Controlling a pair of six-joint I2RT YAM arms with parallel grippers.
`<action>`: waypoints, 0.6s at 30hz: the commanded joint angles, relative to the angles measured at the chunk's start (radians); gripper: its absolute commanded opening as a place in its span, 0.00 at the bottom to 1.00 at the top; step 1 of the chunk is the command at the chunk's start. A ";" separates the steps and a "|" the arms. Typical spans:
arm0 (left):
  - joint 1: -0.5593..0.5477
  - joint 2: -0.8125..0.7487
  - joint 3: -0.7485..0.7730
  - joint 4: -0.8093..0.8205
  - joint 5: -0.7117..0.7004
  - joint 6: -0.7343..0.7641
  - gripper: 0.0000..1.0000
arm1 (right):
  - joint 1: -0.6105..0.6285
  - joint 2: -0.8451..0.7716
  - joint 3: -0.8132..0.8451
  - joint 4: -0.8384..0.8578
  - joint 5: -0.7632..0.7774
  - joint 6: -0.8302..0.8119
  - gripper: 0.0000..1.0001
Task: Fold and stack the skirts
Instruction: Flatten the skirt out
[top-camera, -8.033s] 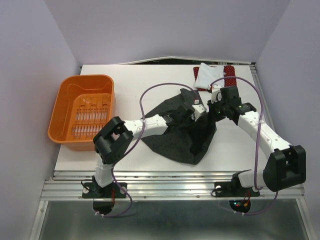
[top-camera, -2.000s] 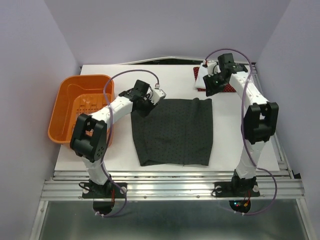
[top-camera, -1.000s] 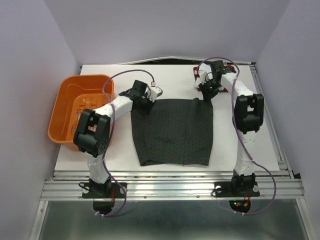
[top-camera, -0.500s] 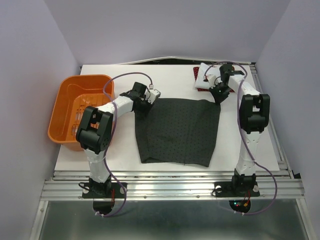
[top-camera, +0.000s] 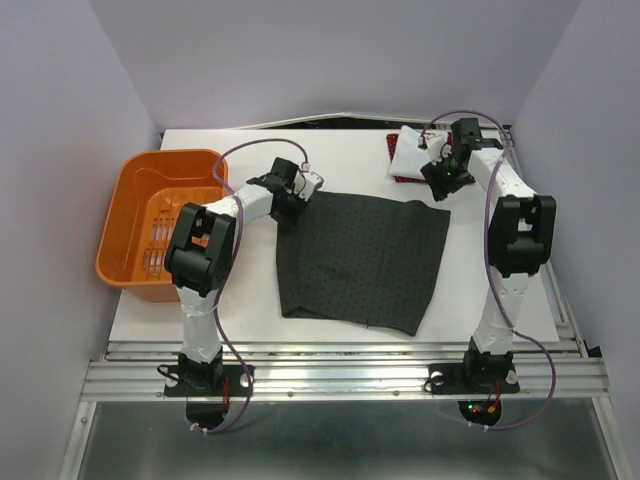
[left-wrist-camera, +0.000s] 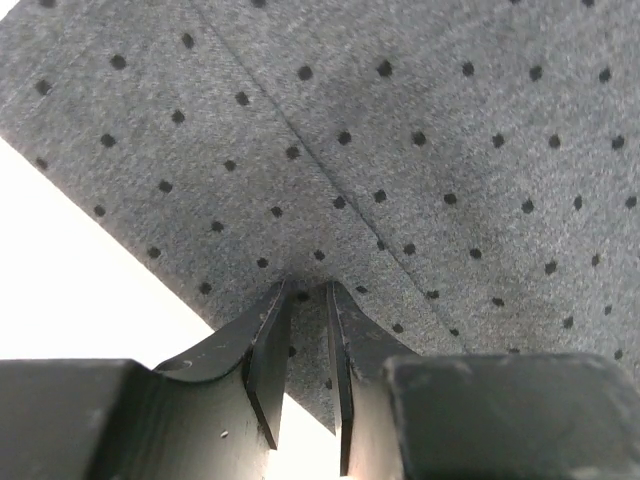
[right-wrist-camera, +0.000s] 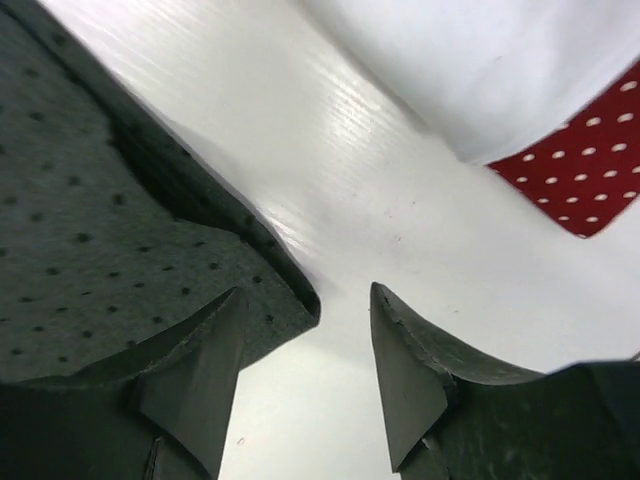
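The dark grey dotted skirt (top-camera: 360, 260) lies spread flat in the middle of the table. My left gripper (top-camera: 297, 197) is slightly open over its far left corner; in the left wrist view the cloth (left-wrist-camera: 400, 150) lies flat under the narrow jaws of that gripper (left-wrist-camera: 307, 285). My right gripper (top-camera: 437, 187) stands open just past the far right corner, whose tip (right-wrist-camera: 150, 230) rests beside the left finger of the gripper (right-wrist-camera: 305, 290). The white skirt (top-camera: 408, 152) lies folded on the red dotted skirt (top-camera: 403, 179) at the back right, also seen as white (right-wrist-camera: 480, 60) and red (right-wrist-camera: 580, 170).
An orange plastic basket (top-camera: 170, 157) stands at the table's left edge. Bare white table (top-camera: 250, 150) shows behind the grey skirt and along the right side. Purple cables loop above both arms.
My right gripper has opened and let go of the grey skirt's far right corner. The skirt has shifted and stretched to the right. The left gripper holds nothing.
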 joint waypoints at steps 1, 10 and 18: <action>0.016 0.037 0.096 0.008 -0.035 0.010 0.33 | 0.003 -0.127 -0.033 0.059 -0.122 0.003 0.55; 0.064 0.030 0.243 -0.039 -0.104 0.007 0.48 | 0.003 -0.049 -0.200 -0.053 -0.144 -0.077 0.39; -0.072 -0.272 0.012 -0.148 0.087 0.064 0.55 | 0.003 -0.182 -0.515 -0.044 -0.081 -0.215 0.36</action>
